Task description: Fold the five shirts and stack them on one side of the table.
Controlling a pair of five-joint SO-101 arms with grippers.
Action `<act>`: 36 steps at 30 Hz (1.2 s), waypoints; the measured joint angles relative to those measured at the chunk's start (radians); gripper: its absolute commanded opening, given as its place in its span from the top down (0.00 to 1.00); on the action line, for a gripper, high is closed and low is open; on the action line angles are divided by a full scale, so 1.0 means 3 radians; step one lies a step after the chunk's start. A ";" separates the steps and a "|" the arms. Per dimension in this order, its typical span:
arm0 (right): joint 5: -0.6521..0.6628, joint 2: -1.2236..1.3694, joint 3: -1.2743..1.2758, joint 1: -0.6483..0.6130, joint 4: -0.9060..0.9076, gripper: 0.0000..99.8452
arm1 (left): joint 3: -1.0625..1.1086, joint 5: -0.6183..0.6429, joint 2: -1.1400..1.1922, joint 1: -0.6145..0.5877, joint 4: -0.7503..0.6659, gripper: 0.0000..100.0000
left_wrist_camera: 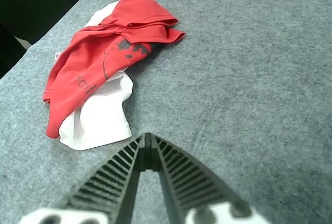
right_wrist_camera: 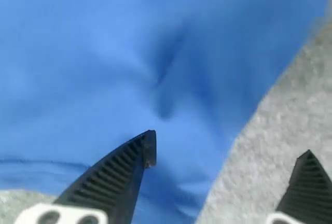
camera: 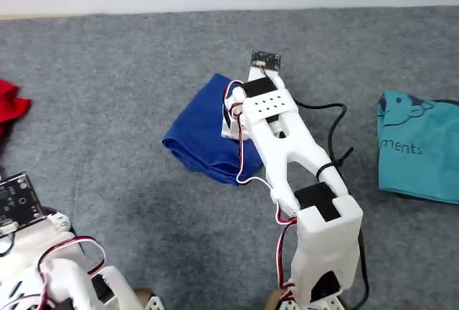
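Observation:
A blue shirt (camera: 204, 132) lies folded in the middle of the grey felt table, and the right arm's wrist hangs over its right edge. My right gripper (right_wrist_camera: 228, 154) stands open just above the blue shirt (right_wrist_camera: 129, 58), one finger over the cloth and the other over bare felt. A teal shirt (camera: 419, 145) lies folded at the right edge. A red shirt (left_wrist_camera: 104, 63) lies crumpled on a white shirt (left_wrist_camera: 98, 117) at the far left, and its corner (camera: 11, 102) shows in the high view. My left gripper (left_wrist_camera: 150, 143) is shut and empty, short of that pile.
The grey felt (camera: 129, 59) covers the whole table up to a pale wall at the back. A black cable (camera: 333, 134) runs beside the right arm. The left arm's base (camera: 43, 267) sits at the front left corner.

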 measured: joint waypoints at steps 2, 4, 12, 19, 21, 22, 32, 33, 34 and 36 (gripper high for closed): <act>-0.0046 0.0015 0.0000 0.0000 -0.0107 0.60 | 0.0000 0.0000 0.0000 0.0000 0.0000 1.00; -0.0118 0.0102 0.0000 0.0000 -0.0189 0.60 | 0.0005 0.0000 0.0000 0.0000 0.0000 1.00; -0.0286 0.0471 0.0000 0.0000 -0.0338 0.60 | 0.0005 0.0000 0.0000 0.0000 0.0000 1.00; -0.0292 0.0604 -0.0010 -0.0010 -0.0716 0.61 | 0.0005 0.0000 0.0000 0.0000 0.0000 1.00; -0.0292 0.0624 -0.0010 -0.0010 -0.0757 0.61 | 0.0005 0.0000 0.0000 0.0000 0.0000 1.00; -0.0292 0.0624 -0.0010 -0.0010 -0.0767 0.61 | 0.0005 0.0000 0.0000 0.0000 0.0000 1.00; -0.0292 0.0624 -0.0015 -0.0026 -0.0777 0.85 | 0.0005 0.0000 0.0000 0.0000 0.0000 1.00; -0.0292 0.0624 -0.0015 -0.0026 -0.0777 0.88 | 0.0005 0.0000 0.0000 0.0000 0.0000 1.00; -0.0292 0.0619 -0.0015 -0.0020 -0.0777 0.91 | 0.0005 0.0000 0.0000 0.0000 0.0000 1.00; -0.0292 0.0598 -0.0005 -0.0010 -0.0772 0.96 | 0.0005 0.0000 0.0000 0.0000 0.0000 1.00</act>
